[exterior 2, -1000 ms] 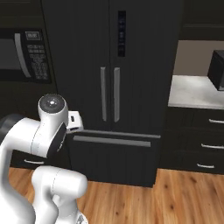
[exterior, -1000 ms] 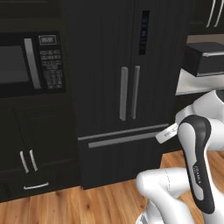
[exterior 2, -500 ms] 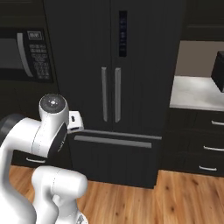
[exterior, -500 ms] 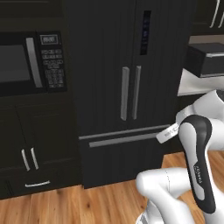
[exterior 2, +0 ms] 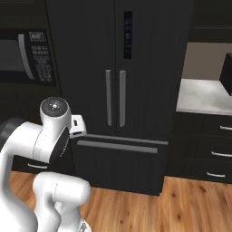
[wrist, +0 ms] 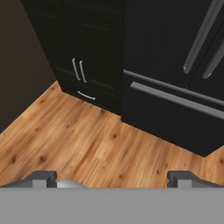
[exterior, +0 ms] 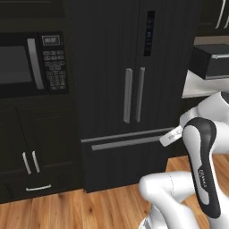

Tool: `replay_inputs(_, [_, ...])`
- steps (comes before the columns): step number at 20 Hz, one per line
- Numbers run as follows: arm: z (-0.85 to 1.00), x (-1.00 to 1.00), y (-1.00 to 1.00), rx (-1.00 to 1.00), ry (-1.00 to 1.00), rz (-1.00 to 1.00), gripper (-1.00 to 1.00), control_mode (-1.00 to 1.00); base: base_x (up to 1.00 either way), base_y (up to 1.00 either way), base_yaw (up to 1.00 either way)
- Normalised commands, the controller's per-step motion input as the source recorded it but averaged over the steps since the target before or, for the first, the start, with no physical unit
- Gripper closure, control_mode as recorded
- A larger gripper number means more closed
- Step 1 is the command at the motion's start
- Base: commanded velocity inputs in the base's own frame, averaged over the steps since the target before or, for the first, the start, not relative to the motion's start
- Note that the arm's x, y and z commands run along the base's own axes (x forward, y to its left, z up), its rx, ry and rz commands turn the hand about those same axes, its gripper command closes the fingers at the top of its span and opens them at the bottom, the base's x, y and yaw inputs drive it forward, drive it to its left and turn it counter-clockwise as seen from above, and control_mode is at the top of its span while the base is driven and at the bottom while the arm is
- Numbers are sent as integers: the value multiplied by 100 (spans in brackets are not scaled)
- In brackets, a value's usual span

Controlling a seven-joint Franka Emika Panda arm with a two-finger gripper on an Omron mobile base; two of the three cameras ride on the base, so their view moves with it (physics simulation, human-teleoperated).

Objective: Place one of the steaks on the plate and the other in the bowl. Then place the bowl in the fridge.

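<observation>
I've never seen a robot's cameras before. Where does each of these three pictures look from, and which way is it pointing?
Left base view: from behind the arm on its left, facing the closed fridge and microwave; the white arm rises at the lower right.
Right base view: from behind on the right, facing the same fridge; the arm rises at the lower left.
Hand view: from the hand, looking down at the wooden floor and the fridge's bottom drawer; the gripper shows its two tips wide apart.
Both base views share the fridge and microwave.

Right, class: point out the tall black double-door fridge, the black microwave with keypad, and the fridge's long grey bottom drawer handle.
Fridge [exterior: 107, 67]: left base view, left door panel.
Microwave [exterior: 20, 67]: left base view, window.
Drawer handle [exterior 2: 117, 147]: right base view, bar's middle.
</observation>
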Motion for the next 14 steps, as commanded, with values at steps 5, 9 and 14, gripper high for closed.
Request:
replay_inputs(5, [0,0,0,0,0,0,-100,100,0,0,0])
replay_inputs(9, [0,0,0,0,0,0,-100,100,0,0,0])
replay_inputs(14, [0,0,0,0,0,0,-100,100,0,0,4])
